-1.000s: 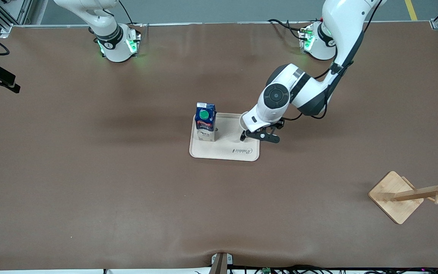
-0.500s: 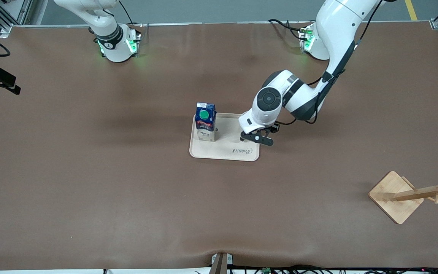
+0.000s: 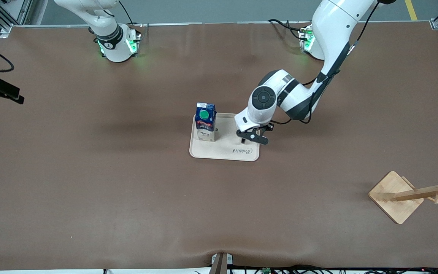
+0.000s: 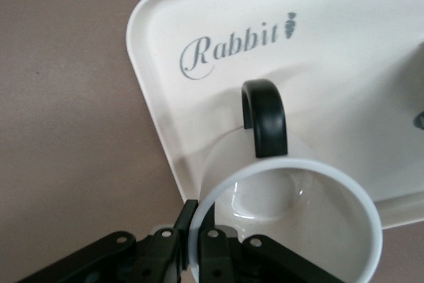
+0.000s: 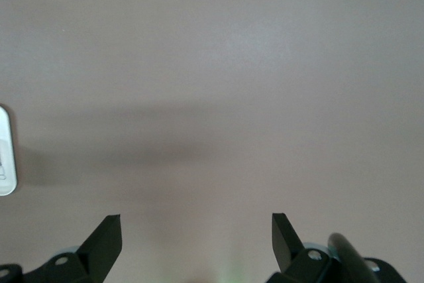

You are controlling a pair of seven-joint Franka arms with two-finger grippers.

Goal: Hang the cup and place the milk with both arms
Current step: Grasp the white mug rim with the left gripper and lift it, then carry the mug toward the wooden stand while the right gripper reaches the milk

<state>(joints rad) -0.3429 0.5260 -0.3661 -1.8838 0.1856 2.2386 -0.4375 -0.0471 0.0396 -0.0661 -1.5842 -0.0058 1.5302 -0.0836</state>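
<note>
The cup (image 4: 291,210), a white mug with a black handle (image 4: 265,117), stands on the cream tray (image 4: 344,51) near the corner toward the left arm's end. My left gripper (image 4: 197,223) is shut on the cup's rim, one finger inside and one outside. In the front view the left gripper (image 3: 248,137) and its wrist hide the cup. The milk (image 3: 205,121), a dark blue carton with a green cap, stands upright on the tray (image 3: 222,152), toward the right arm's end. My right gripper (image 5: 197,230) is open over bare brown table, holding nothing.
A wooden cup rack (image 3: 413,194) on a square base stands toward the left arm's end of the table, nearer the front camera than the tray. "Rabbit" is printed on the tray (image 3: 246,150). Brown table (image 3: 127,190) surrounds the tray.
The left gripper has moved a little toward the milk over the tray and shut on the cup's rim. The milk and tray have not moved.
</note>
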